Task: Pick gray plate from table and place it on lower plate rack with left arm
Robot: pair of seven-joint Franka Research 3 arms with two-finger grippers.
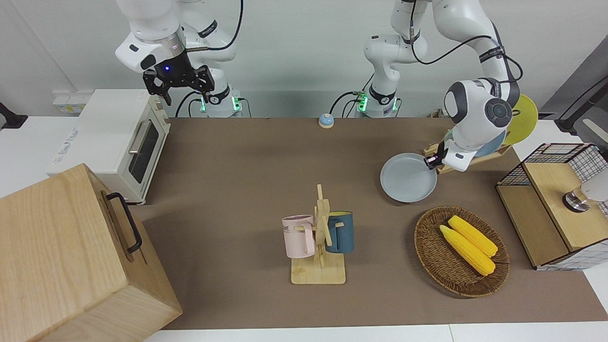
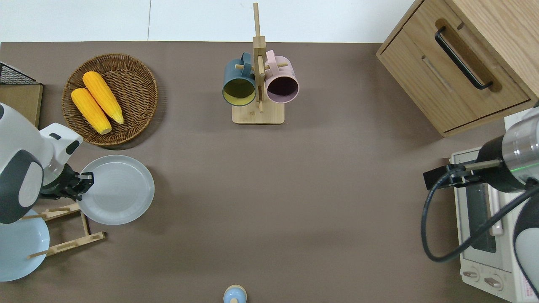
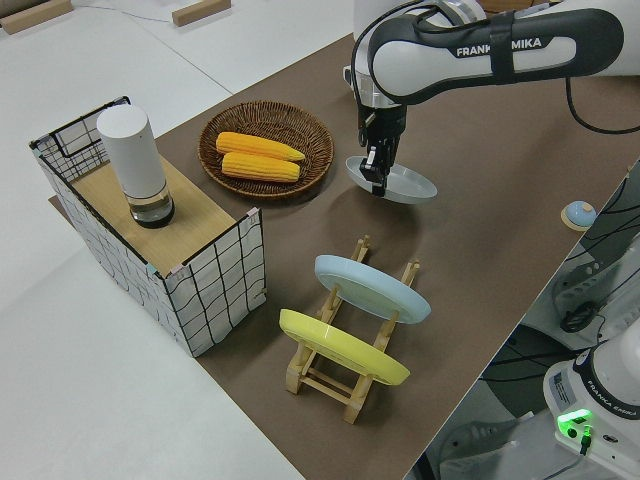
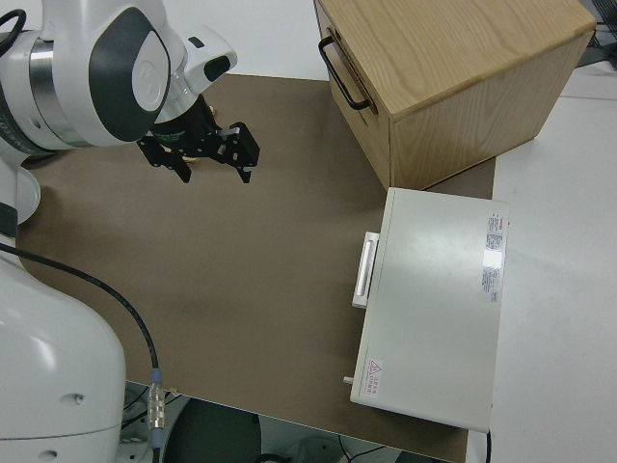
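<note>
Front view: your left gripper [image 1: 431, 160] is clamped on the rim of the gray plate [image 1: 407, 181], at the edge toward the lower plate rack [image 1: 475, 158]. The plate is clear of the table [image 1: 266, 161] and tilted. The right arm is parked, its gripper [image 1: 176, 81] with fingers spread and holding nothing.

Overhead view: the left gripper [image 2: 78, 186] holds the plate [image 2: 116, 189] over bare table beside the rack [image 2: 63, 229], with the wicker basket [image 2: 110, 99] of corn farther from the robots. The rack's empty slots lie at its end toward the plate; a sky-blue plate [image 2: 17, 246] fills a slot toward the left arm's end. Aim for the free pegs, not the occupied slot.

Left side view: the plate [image 3: 395, 182] hangs from the gripper [image 3: 377, 180] with a shadow under it, so it is airborne. The rack [image 3: 345, 345] carries the blue plate [image 3: 370, 288] and a yellow plate [image 3: 340, 348], both leaning. My judgement: turn the plate near upright and match that lean before lowering, keep the grip on the upper rim, and release only once the lower edge seats between the pegs. A one-sided rim grip may let it swing, so move slowly.

Right side view: only the right gripper [image 4: 201, 156] shows, open.
</note>
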